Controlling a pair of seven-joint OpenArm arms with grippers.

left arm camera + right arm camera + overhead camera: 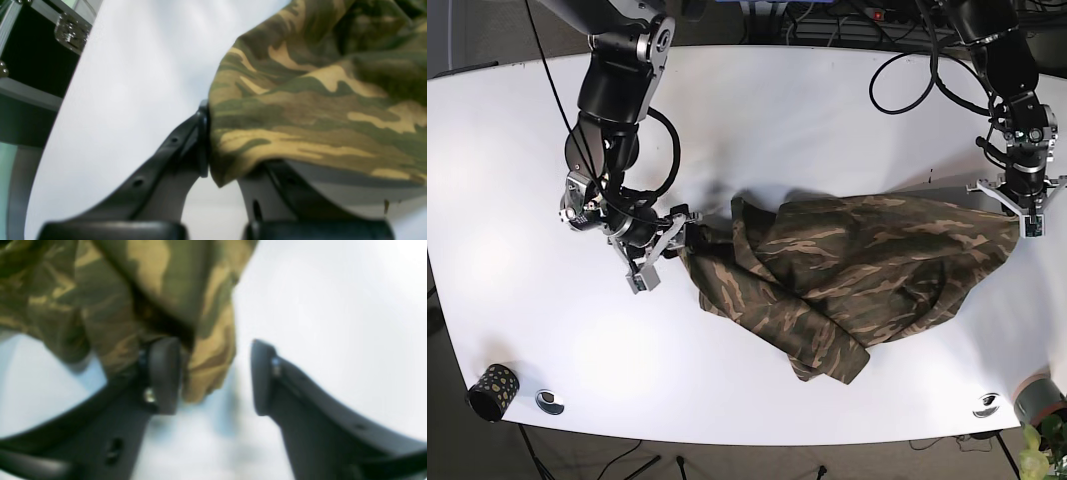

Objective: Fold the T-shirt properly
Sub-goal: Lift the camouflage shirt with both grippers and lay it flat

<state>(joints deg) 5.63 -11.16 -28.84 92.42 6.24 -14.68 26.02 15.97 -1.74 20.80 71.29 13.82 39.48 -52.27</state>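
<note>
Left wrist view: my left gripper (213, 166) has camouflage T-shirt (317, 96) cloth bunched between its two dark fingers (186, 143). The hem drapes over the right-hand finger and presses against the pad of the other; jaws narrow, closed on the fabric. White table (133, 83) fills the background. A black case with metal corners (40, 50) sits past the table edge, upper left.

Right wrist view: blurred. My right gripper (213, 376) stands with jaws wide. The shirt (116, 290) hangs over the left finger (163, 373). A fold of cloth dangles into the gap, just beside that pad, apart from the other finger. Nothing is pinched.

Base view: the shirt (867, 270) lies crumpled on the table (777, 110), right of centre, stretched between my two grippers. The right gripper (662, 250) touches its left end; the left gripper (1022, 210) holds its right end near the table's right edge. A dark speckled cup (492, 390) stands at the near left corner, with a small round disc (550, 401) beside it. A second disc (986, 404) lies near the near right corner.
</note>
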